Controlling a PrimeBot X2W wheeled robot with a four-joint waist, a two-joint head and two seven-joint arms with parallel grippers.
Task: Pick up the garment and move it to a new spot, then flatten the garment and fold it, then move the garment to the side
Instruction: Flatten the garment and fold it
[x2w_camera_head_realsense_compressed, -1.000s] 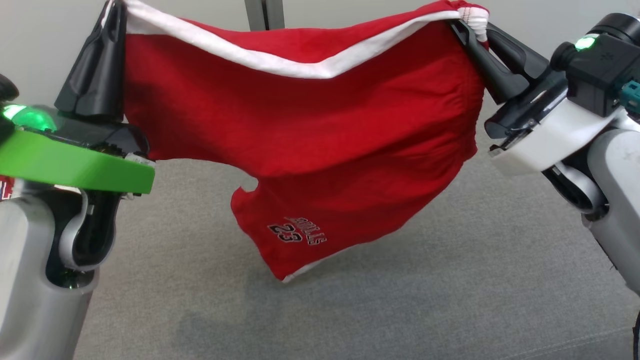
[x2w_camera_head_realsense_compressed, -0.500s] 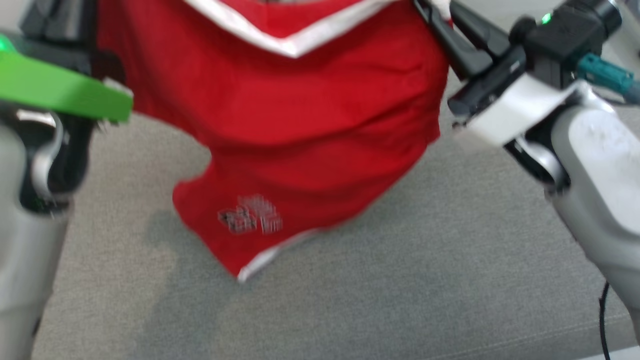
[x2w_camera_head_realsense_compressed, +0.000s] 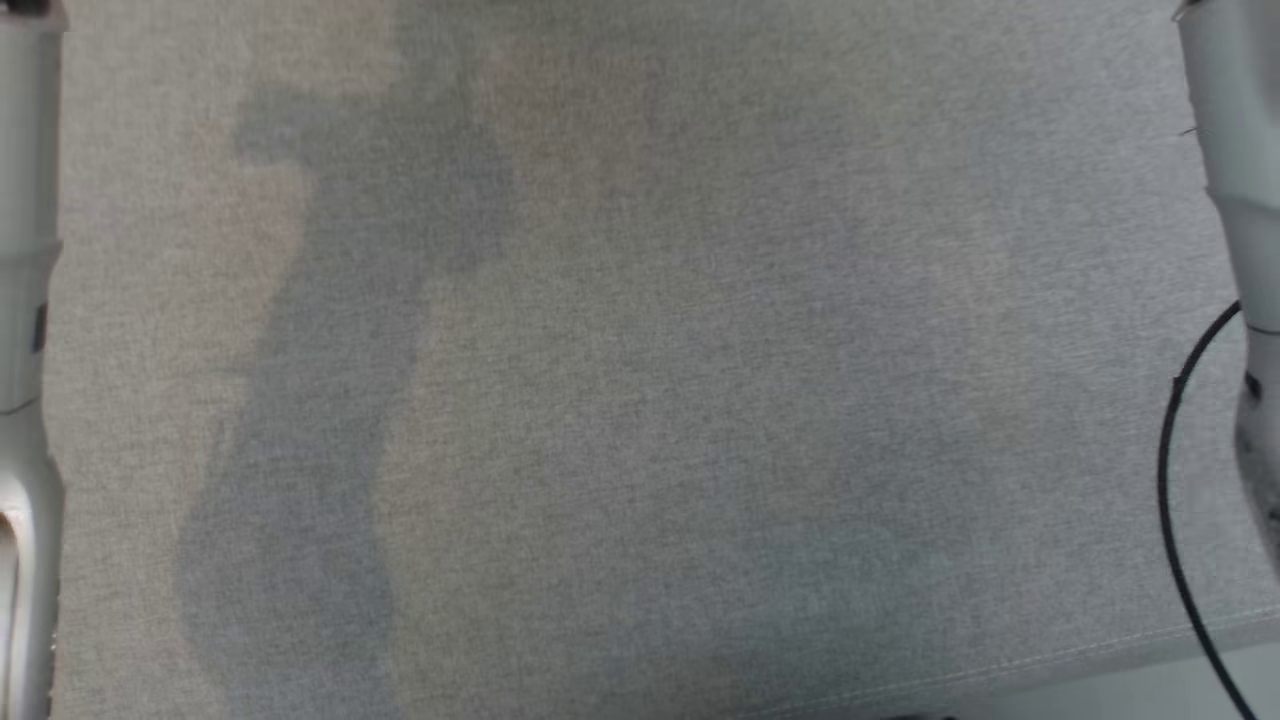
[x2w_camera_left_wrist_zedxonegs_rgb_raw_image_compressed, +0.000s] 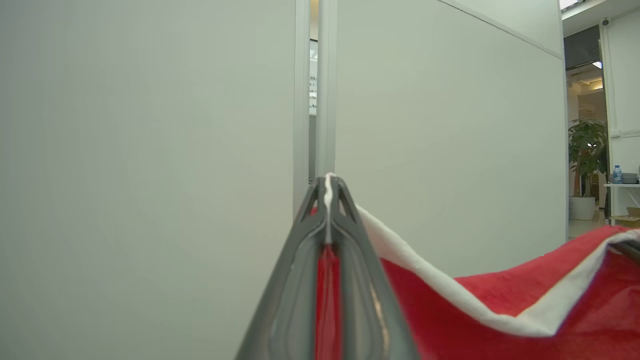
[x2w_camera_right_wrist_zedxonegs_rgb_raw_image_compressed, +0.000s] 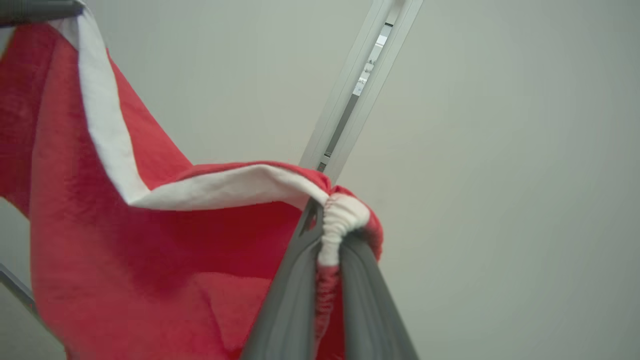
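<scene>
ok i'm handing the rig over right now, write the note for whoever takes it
The left end effector is shut on a white-trimmed edge of the red garment.
The right end effector is shut on its bunched white waistband.
The garment hangs spread between them, in front of a pale wall panel; the grey surface lies below.
Done: pick-up. Left: lay it in a new spot, flatten, fold, move aside.

An office is showing: pale partition panels (x2w_camera_left_wrist_zedxonegs_rgb_raw_image_compressed: 440, 150) are standing ahead, a potted plant (x2w_camera_left_wrist_zedxonegs_rgb_raw_image_compressed: 586, 145) sitting at three o'clock.
</scene>
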